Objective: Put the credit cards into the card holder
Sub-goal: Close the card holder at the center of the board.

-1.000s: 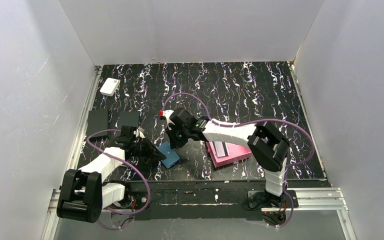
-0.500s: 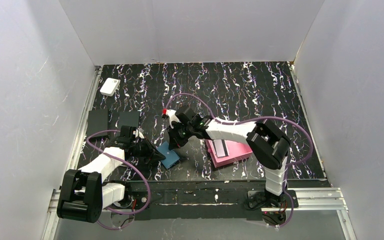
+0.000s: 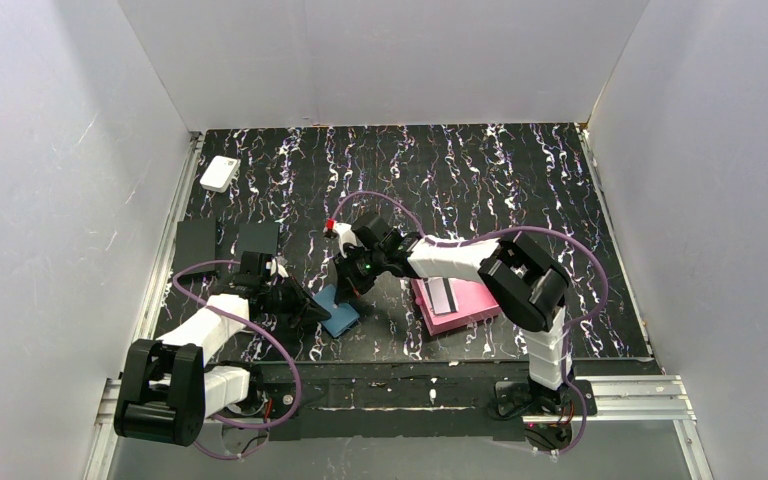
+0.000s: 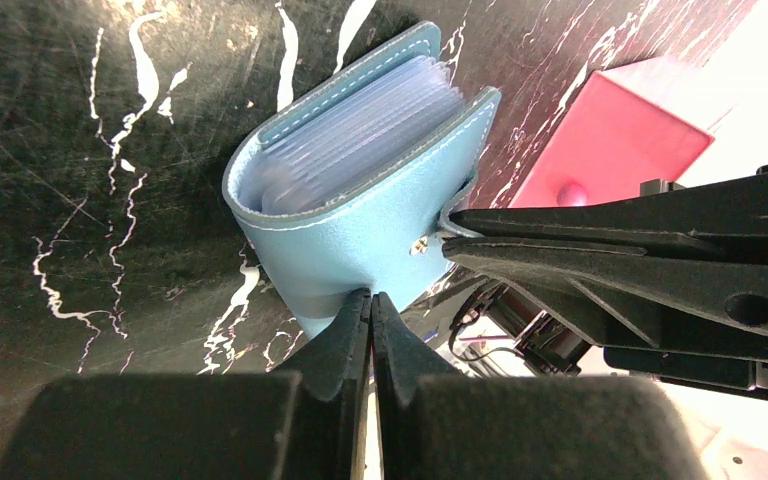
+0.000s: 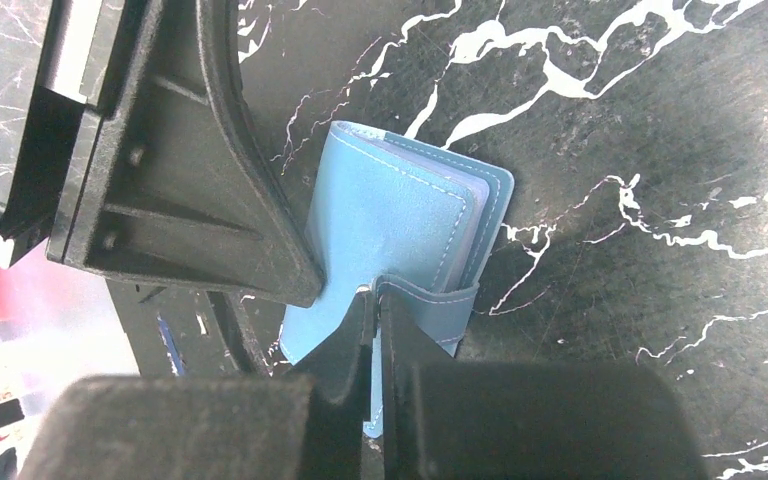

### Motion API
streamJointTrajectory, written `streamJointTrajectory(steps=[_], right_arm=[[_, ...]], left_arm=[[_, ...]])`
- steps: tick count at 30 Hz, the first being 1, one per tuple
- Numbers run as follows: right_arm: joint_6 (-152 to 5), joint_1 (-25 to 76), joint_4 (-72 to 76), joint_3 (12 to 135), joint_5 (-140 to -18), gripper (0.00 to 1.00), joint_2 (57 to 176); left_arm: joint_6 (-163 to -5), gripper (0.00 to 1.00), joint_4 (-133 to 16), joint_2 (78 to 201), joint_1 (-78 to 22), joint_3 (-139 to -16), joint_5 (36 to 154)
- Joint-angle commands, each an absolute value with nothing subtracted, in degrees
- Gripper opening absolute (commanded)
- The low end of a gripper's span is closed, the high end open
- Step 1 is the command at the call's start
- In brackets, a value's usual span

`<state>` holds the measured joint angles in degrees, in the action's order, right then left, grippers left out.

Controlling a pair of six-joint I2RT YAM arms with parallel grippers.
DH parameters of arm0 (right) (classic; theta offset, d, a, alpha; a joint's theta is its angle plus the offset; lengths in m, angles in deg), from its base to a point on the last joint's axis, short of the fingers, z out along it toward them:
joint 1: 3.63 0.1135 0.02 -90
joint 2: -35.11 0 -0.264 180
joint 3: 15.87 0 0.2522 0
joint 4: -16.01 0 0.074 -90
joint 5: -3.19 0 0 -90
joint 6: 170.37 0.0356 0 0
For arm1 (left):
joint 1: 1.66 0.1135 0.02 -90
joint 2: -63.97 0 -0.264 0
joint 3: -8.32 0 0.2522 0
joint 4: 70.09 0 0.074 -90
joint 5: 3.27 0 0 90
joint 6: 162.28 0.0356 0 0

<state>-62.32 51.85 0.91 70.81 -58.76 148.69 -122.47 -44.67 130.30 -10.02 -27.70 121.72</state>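
The teal-blue card holder (image 3: pixel 339 311) lies folded on the black marbled mat, pale pockets showing at its open edge (image 4: pixel 360 150). My left gripper (image 3: pixel 310 309) is shut, its tips (image 4: pixel 371 300) resting on the holder's cover edge. My right gripper (image 3: pixel 348 288) is shut on the holder's snap tab (image 5: pixel 430 298), its tips (image 5: pixel 376 292) pinching the tab's end. One grey-white striped credit card (image 3: pixel 443 296) lies in the pink tray (image 3: pixel 470 308), right of the holder. Other cards are not visible.
Two matte black slabs (image 3: pixel 196 240) (image 3: pixel 257 239) lie at the left, and a white box (image 3: pixel 220 173) at the far left corner. The pink tray also shows in the left wrist view (image 4: pixel 610 140). White walls enclose the mat. Purple cables loop over both arms.
My right wrist has shifted slightly back and turned over the holder. The left arm and the holder have stayed about where they were.
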Motion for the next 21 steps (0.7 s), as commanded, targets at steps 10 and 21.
streamJointTrajectory(steps=[10, 21], right_arm=[[-67.5, 58.5, -8.0, 71.6, -62.3, 0.01, 149.3], [-70.0, 66.2, -11.7, 71.8, -78.0, 0.01, 149.1]], left_arm=[[-122.5, 0.00, -45.3, 131.1, -10.5, -26.6, 117.4], [-123.0, 0.00, -45.6, 130.7, -10.5, -25.5, 116.4]])
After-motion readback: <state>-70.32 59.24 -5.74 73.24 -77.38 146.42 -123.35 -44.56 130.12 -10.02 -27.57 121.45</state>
